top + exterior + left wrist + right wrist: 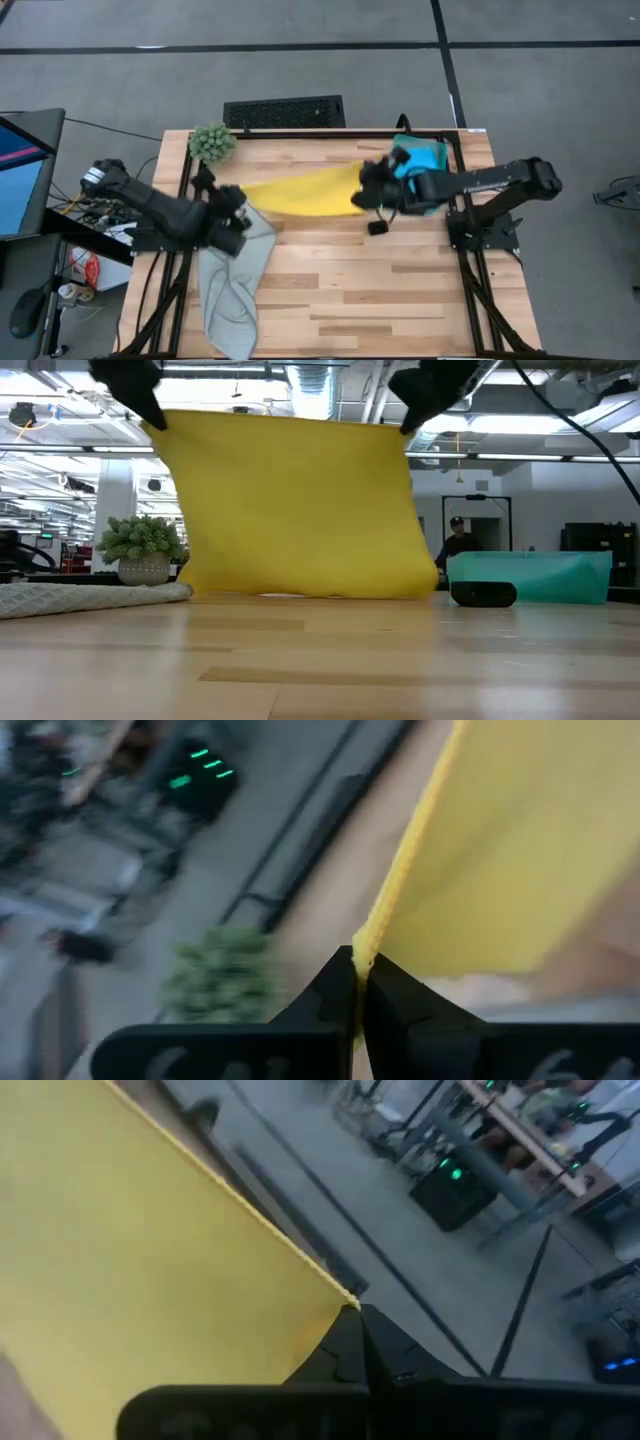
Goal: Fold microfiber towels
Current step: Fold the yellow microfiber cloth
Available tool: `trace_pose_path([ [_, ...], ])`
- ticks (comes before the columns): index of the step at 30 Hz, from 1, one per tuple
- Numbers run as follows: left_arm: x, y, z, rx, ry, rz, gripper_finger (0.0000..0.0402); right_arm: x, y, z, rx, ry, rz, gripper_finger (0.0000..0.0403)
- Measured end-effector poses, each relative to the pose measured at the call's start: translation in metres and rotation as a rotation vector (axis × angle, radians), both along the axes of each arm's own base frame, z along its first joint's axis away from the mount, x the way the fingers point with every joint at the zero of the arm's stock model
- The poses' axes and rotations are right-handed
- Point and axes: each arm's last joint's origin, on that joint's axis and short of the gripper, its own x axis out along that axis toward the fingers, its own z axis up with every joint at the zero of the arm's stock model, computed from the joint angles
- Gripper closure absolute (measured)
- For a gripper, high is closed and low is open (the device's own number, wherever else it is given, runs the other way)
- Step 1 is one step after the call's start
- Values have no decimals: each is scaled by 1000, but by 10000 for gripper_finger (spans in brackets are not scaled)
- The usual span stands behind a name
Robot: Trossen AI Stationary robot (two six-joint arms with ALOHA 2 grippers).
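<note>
The yellow towel (300, 190) hangs as a wide sheet (295, 505) between my two grippers, above the table's far middle. My left gripper (240, 195) is shut on its left top corner and my right gripper (368, 185) is shut on its right top corner. The towel's lower edge (300, 594) reaches the tabletop. The pale grey towel (232, 285) lies crumpled at the table's left, partly under my left arm. A teal bin stands at the far right, under my right arm. My left gripper pinches the yellow towel's top corner (366, 948) between its two fingertips. The towel hangs below the fingers, its top edge drawn fairly straight toward the other gripper. My right gripper pinches the yellow towel's other top corner (345, 1302) between its two fingertips. The towel hangs below, with its lower edge at the table.
A fuzzy green plant (212, 143) stands at the far left corner. A small black block (378, 227) lies near my right gripper, in front of the teal bin (530, 575). The near half of the wooden table (380, 300) is bare but for the pale grey towel at the left. A person (458, 545) stands in the room behind.
</note>
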Motion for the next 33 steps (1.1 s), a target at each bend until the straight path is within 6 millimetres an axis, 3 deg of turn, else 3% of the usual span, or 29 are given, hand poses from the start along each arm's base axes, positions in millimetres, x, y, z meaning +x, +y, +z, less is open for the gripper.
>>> trace_pose_path([
  [5, -5, 49, 16, 156, 23, 134, 401, 5, -53, 17, 19, -75, -6, 403],
  [11, -6, 105, 27, 350, 150, 319, 401, 12, -104, 21, 23, -160, 19, 403],
  [16, 8, 149, 36, 279, 238, 290, 401, 15, -133, 22, -86, -157, -26, 403],
  [19, 13, 174, 44, 212, 154, 191, 401, 10, -146, 27, -132, -175, -83, 403],
  [22, 12, 195, 56, 280, 93, 210, 401, 5, -156, 28, -154, -156, -113, 403],
  [26, 8, 209, 61, 303, 59, 200, 401, -1, -164, 30, -166, -142, -129, 403],
  [30, 5, 213, 48, 203, 12, 142, 401, -1, -165, 27, -154, -134, -131, 403],
  [33, 4, 212, 22, 146, 67, 145, 401, 1, -160, 18, -97, -123, -104, 403],
])
